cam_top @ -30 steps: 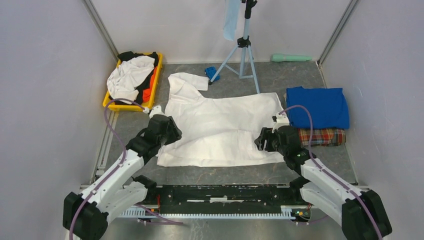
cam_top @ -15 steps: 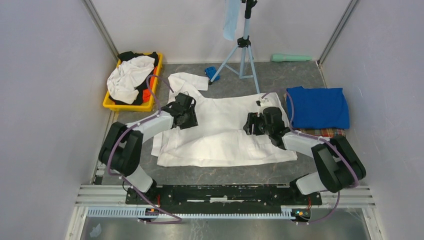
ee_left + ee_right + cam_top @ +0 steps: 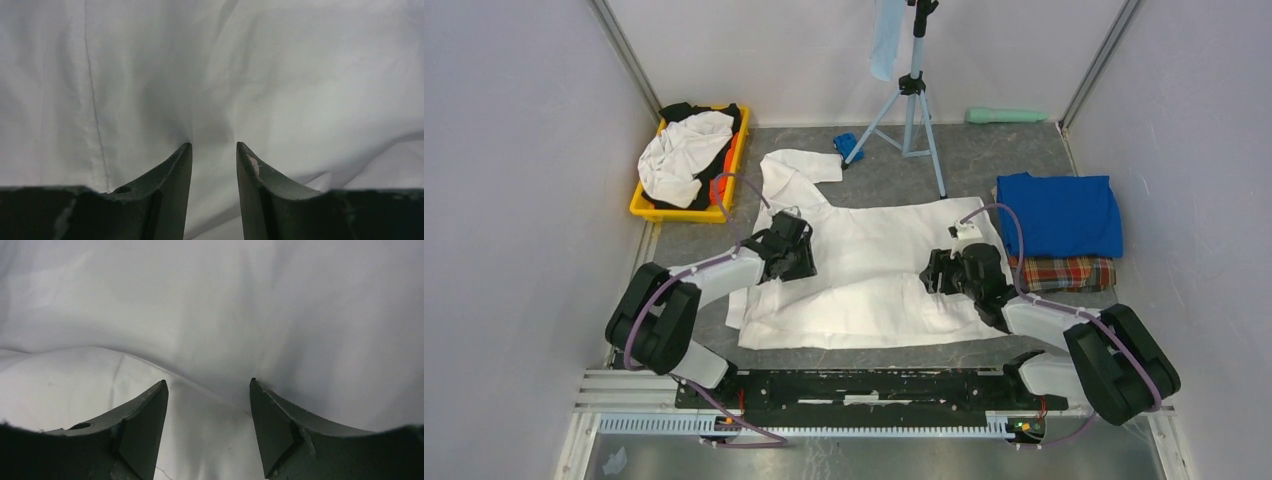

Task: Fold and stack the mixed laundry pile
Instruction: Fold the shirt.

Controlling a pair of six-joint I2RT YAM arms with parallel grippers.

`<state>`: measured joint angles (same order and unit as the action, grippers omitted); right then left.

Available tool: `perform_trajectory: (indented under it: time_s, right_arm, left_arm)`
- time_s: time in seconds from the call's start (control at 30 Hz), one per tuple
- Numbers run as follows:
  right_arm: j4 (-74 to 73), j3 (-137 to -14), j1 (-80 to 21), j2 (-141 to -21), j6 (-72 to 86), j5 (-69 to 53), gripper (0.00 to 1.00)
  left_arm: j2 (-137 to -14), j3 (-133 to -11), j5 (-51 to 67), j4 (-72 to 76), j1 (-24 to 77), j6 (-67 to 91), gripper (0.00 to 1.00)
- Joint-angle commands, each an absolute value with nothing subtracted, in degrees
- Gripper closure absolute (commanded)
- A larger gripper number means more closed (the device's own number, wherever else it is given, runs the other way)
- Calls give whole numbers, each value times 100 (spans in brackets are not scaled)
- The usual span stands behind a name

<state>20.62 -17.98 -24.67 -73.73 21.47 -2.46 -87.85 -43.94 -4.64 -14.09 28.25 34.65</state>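
A large white shirt point(image 3: 874, 270) lies spread flat mid-table, one sleeve point(image 3: 799, 165) reaching to the far left. My left gripper point(image 3: 800, 256) presses down on its left part. In the left wrist view its tips point(image 3: 214, 145) stand narrowly apart with puckered white cloth point(image 3: 260, 75) between them. My right gripper point(image 3: 934, 272) rests on the shirt's right part, and its jaws point(image 3: 207, 382) are wide open over a soft ridge of cloth point(image 3: 150, 365). A folded royal-blue T-shirt point(image 3: 1059, 215) lies on a plaid cloth point(image 3: 1066, 273) at the right.
A yellow tray point(image 3: 646, 208) at the far left holds white, black and orange garments. A tripod point(image 3: 911, 100) stands at the back with a pale-blue cloth point(image 3: 886, 35) hanging from it. A small blue object point(image 3: 846, 145) lies by its foot. A green cylinder point(image 3: 1009, 116) lies along the back wall.
Both arms have reached out from the shirt's sides further over its body, then drawn back slightly. The left jaws have narrowed. The shirt's far edge has shifted a little nearer.
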Motion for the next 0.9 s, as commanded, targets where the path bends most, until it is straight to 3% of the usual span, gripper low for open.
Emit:
perform_trajectory:
  time_s: [0.0, 0.23, 0.33, 0.6, 0.87]
  right_arm:
    - [1239, -1324, -2516, -7184, 2269, -35, 32]
    - [392, -2590, -2536, -6748, 2043, 167, 32]
    - [17, -3605, -2539, -6979, 1892, 675, 29]
    - [-1237, -6019, -2539, -9040, 1808, 2055, 31]
    - [-1731, -7638, -2538, -10812, 2024, 2182, 38]
  left_arm:
    - [-8388, -3677, -618, -1758, 2987, 3885, 54]
    - [-7782, -4535, -1346, -2451, 3015, 3459, 52]
    - [-7693, -5248, -1657, -2772, 3019, 3170, 44]
    - [-7454, -6016, -1964, -3505, 3006, 2643, 33]
    - [-6208, -5660, -1150, -4314, 3014, 2496, 28]
